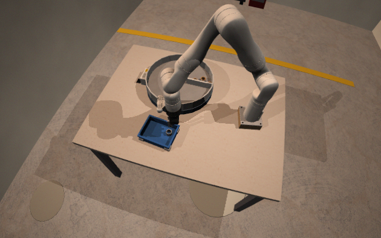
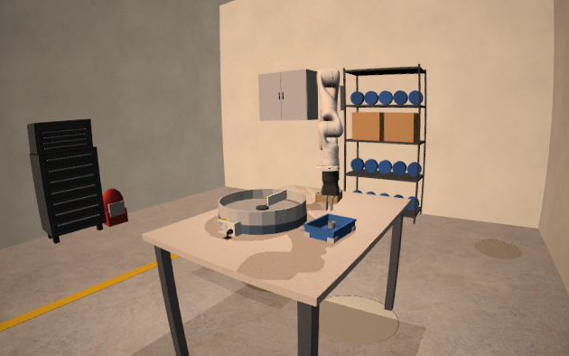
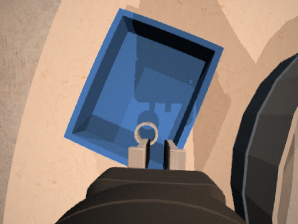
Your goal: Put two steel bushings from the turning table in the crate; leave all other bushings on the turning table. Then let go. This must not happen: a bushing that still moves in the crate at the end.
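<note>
A steel bushing lies on the floor of the blue crate, near its right wall. It also shows in the exterior view and in the wrist view. My gripper hangs a little above the crate's back right corner, over the bushing and clear of it. Its fingers stand slightly apart with nothing between them; the exterior view shows them above the bushing. The turning table stands behind the crate, with brass-coloured bushings in its far section. A dark hub lies near its middle.
The arm's base is bolted to the table right of the turning table. A divider wall crosses the turning table. A control box sits at its rim. The shelf rack stands behind the table.
</note>
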Available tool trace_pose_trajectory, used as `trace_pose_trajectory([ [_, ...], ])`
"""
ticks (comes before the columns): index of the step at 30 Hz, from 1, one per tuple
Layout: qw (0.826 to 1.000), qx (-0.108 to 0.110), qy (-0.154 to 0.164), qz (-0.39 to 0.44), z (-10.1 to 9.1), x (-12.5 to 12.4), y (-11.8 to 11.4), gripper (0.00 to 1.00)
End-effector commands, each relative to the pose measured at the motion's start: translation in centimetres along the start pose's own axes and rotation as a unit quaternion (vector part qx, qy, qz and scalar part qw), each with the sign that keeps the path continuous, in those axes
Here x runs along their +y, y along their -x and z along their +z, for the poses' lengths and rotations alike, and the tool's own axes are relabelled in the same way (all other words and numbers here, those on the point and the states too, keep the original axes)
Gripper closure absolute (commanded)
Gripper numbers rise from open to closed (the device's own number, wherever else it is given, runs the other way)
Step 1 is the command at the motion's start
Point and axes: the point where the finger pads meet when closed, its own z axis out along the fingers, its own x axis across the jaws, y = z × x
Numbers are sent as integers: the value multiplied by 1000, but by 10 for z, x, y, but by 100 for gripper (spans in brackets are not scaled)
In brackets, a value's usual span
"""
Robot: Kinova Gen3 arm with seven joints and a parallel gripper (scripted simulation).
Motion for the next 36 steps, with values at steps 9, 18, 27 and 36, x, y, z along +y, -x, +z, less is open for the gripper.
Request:
trace_pose_trajectory([
  [9, 1000, -5, -18, 0, -19, -10, 3, 58],
  [18, 1000, -5, -17, 0, -78, -7, 2, 58],
  [27, 1000, -5, -17, 0, -78, -7, 2, 58],
  [36, 1000, -5, -17, 0, -78, -7, 2, 58],
])
